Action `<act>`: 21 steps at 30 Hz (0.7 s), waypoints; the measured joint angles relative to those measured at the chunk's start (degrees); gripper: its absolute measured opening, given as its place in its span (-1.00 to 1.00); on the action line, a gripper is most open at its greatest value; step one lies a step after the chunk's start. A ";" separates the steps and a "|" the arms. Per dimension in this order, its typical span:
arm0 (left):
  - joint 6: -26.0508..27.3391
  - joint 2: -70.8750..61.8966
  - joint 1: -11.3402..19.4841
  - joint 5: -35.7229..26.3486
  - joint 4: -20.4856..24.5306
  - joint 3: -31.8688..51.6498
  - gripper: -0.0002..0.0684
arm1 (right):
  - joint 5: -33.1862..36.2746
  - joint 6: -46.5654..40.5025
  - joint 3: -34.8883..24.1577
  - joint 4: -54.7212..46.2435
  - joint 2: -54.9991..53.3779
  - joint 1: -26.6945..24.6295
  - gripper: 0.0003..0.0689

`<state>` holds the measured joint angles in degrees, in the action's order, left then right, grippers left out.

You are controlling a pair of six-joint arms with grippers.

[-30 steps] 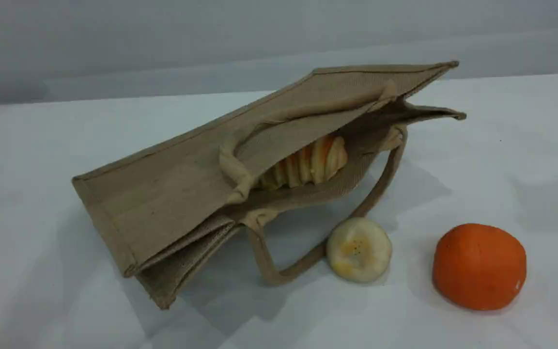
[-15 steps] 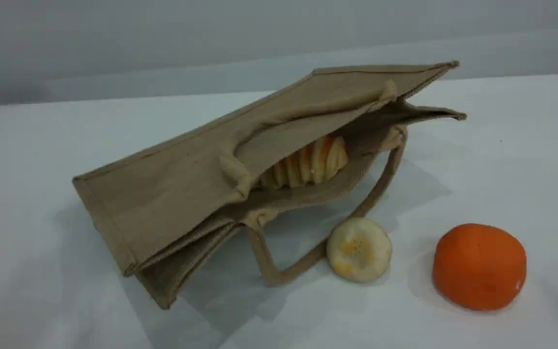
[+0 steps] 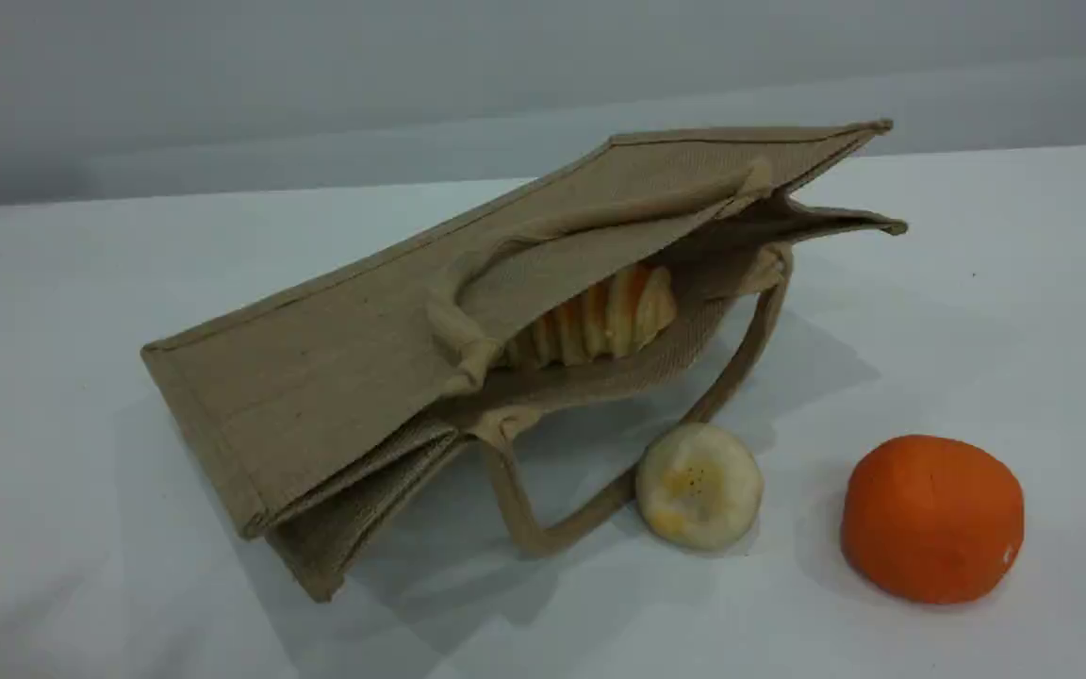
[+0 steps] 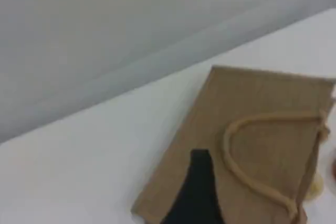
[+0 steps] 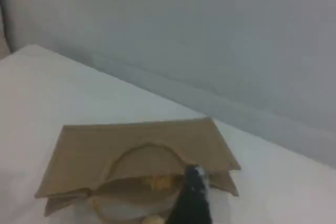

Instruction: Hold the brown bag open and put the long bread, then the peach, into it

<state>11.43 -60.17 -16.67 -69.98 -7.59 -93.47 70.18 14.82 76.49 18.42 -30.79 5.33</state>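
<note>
1. Scene view: the brown bag lies on its side on the white counter, its mouth gaping. The long bread lies inside the bag, just behind the mouth, with its ridged end showing. The bag's lower handle loops out flat onto the counter. A banana slice sits just outside the bag's mouth, touching that handle loop. An orange fruit rests beyond the slice, well apart from the bag. Neither hand shows here.

2. Left wrist view: the left hand hangs above the bag's flat upper side, one dark fingertip showing near the upper handle. It is spread wide and holds nothing.

3. Right wrist view: the right hand hangs in front of the bag's mouth, one dark fingertip showing. It is spread wide and holds nothing. The bread shows dimly inside the bag's mouth.
</note>
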 joint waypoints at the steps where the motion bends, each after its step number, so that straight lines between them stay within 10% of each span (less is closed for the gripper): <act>1: 0.00 2.08 0.00 0.00 -0.05 2.70 0.72 | 0.00 -0.28 -0.53 0.00 1.44 0.00 0.64; 21: 0.00 46.89 0.00 -0.02 -0.05 45.51 0.72 | -0.24 -2.41 -28.10 -0.76 25.04 0.00 0.64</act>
<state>11.43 -13.28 -16.67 -70.01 -7.64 -47.96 69.94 12.40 48.39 17.66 -5.75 5.33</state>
